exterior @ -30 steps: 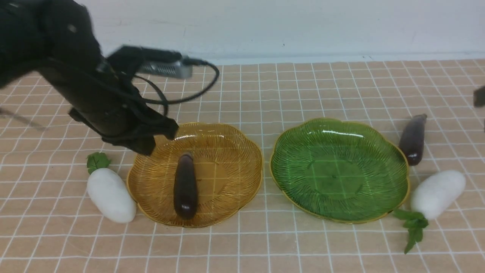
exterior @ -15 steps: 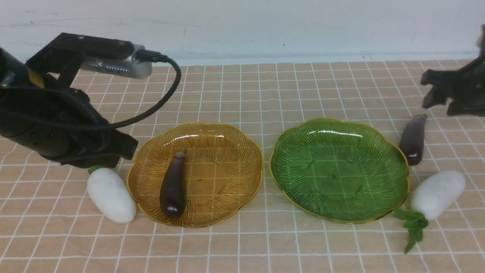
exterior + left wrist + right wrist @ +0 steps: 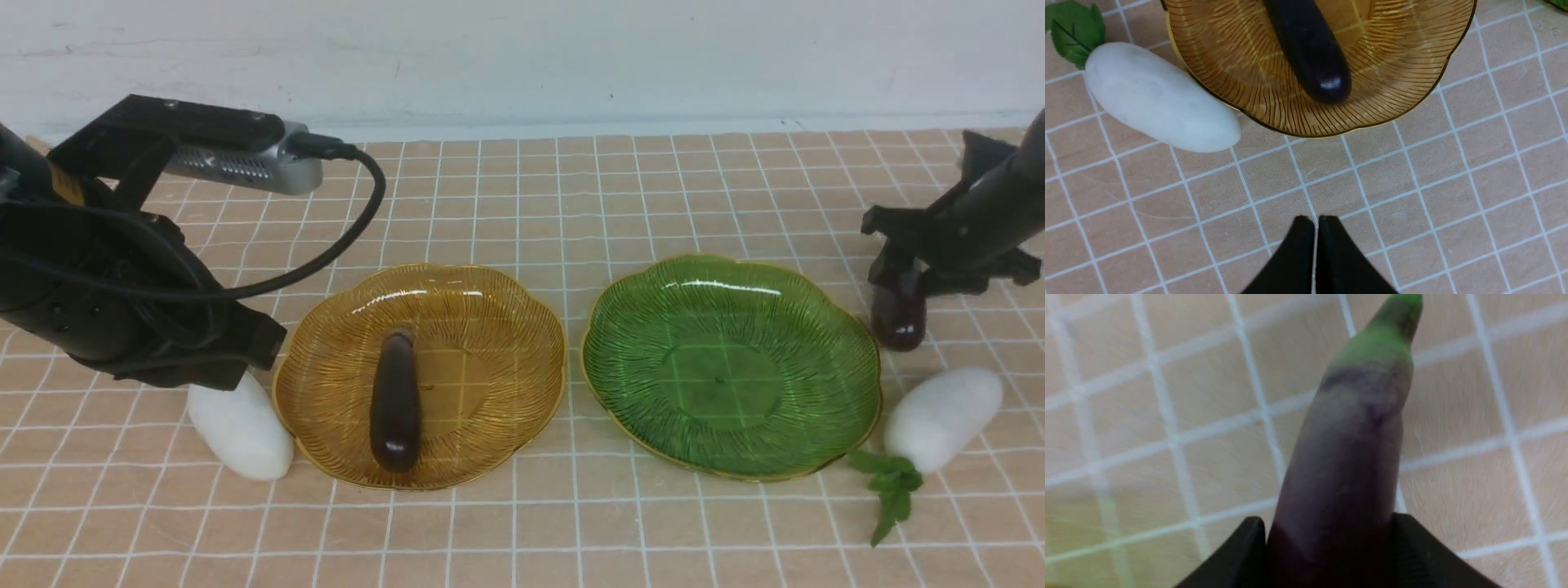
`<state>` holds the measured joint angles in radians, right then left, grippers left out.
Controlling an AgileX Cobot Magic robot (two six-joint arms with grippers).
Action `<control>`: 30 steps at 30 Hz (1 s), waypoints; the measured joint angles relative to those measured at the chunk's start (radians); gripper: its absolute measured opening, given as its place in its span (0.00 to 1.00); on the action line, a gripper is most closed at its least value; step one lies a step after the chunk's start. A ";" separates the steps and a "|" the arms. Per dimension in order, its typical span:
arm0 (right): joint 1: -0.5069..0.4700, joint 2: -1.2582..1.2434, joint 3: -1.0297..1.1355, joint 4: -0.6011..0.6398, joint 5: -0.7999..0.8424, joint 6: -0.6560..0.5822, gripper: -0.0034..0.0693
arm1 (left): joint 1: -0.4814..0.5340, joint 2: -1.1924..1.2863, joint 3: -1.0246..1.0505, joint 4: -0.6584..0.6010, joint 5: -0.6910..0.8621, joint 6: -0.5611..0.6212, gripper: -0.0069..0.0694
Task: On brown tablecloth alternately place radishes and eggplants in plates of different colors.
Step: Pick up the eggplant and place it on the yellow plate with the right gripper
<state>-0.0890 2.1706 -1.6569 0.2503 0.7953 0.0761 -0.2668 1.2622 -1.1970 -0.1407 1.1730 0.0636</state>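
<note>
On the brown tablecloth (image 3: 522, 204) an amber plate (image 3: 490, 327) holds one eggplant (image 3: 395, 400), also in the left wrist view (image 3: 1310, 49). The green plate (image 3: 735, 367) is empty. One radish (image 3: 241, 429) lies against the amber plate's left rim; the other radish (image 3: 943, 416) lies right of the green plate. My left gripper (image 3: 1315, 222) is shut and empty, hovering over the left radish (image 3: 1159, 100). My right gripper (image 3: 902, 282) is closed against both sides of the second eggplant (image 3: 898, 318), which lies on the cloth; its green stem end (image 3: 1392, 330) points away.
A white wall runs along the far edge of the cloth. The left arm's camera and cable (image 3: 343, 188) hang above the cloth behind the amber plate (image 3: 1396, 61). The right radish's green leaves (image 3: 890, 490) lie on the cloth in front of the green plate.
My left arm drew back to the left from over the amber plate; the eggplant there rocked and settled. My right arm came in from the right and down onto the second eggplant.
</note>
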 joint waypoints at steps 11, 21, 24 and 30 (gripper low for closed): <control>0.208 -0.222 -0.197 0.181 0.265 -0.076 0.54 | 0.000 -0.018 0.000 0.031 -0.008 -0.021 0.09; 0.626 -0.035 -0.193 0.233 0.110 -0.100 0.54 | 0.000 -0.018 0.004 0.069 -0.030 -0.064 0.09; 0.662 0.023 -0.193 0.259 0.038 -0.101 0.59 | 0.000 -0.017 0.017 0.074 -0.031 -0.069 0.09; 0.671 0.044 -0.206 0.297 0.056 -0.109 0.87 | 0.050 -0.013 0.018 0.075 -0.033 -0.130 0.09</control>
<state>0.5817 2.2150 -1.8625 0.5470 0.8515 -0.0326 -0.2166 1.2491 -1.1789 -0.0657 1.1404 -0.0666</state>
